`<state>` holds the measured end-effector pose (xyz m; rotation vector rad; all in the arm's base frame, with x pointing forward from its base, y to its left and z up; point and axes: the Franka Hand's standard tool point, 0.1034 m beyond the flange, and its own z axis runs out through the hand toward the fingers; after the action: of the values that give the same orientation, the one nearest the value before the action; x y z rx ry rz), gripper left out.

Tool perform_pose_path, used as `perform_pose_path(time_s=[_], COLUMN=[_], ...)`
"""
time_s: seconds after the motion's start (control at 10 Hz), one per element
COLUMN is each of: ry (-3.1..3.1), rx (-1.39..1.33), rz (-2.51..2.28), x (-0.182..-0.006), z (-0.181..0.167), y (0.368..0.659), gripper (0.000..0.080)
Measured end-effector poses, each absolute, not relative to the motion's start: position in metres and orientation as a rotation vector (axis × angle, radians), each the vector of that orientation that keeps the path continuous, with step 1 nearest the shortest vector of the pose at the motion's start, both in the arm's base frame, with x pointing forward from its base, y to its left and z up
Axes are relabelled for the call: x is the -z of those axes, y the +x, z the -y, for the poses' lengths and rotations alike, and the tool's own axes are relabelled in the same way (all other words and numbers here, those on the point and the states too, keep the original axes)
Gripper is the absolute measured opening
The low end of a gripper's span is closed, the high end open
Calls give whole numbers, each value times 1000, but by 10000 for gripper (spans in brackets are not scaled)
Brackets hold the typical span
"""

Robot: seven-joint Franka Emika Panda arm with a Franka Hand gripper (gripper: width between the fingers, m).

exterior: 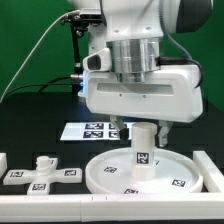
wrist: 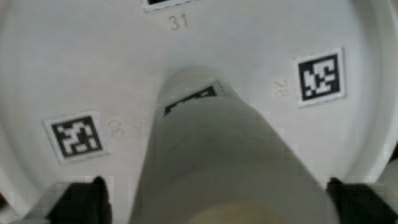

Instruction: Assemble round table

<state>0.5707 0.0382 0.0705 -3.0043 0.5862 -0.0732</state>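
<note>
The large rimmed round disc (exterior: 105, 180) lies flat on the black table, right of centre in the exterior view. The short thick cylinder leg (exterior: 143, 152) stands upright on its middle. My gripper (exterior: 143, 128) hangs straight above the leg, straddling its top. In the wrist view the leg (wrist: 222, 140) rises between my two black fingers (wrist: 80, 203), and a clear gap shows only on the left side, so my gripper (wrist: 217, 203) is open and grips nothing. The disc (wrist: 107, 70) fills the background there. The small cross-shaped foot (exterior: 40, 170) lies loose at the exterior view's left.
The marker board (exterior: 88, 130) lies behind the disc. A low white wall (exterior: 60, 207) runs along the front edge, with more white pieces at the left (exterior: 4, 160) and right (exterior: 212, 165). Cables hang at the back left.
</note>
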Motion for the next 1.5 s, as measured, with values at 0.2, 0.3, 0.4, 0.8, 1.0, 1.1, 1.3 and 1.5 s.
perform_pose_path(time_s=[0.2,0.3,0.4,0.8,1.0,1.1,1.3,1.5], ry=[-3045,-3057,-3080,-3025,-2985,-2952,-2844,-2876], rx=[66,70,72,86,84,71,30,29], rz=[-356,-242,-12,835,984,1096,1421,1355], x=[-69,-69,-69,-70,-70,-70,-75,-74], z=[-38,-38,-36,-39,-37,-38,-45,-44], y=[568,568,568,566,566,565,568,568], gripper=[645,645,649,649,649,649,649,513])
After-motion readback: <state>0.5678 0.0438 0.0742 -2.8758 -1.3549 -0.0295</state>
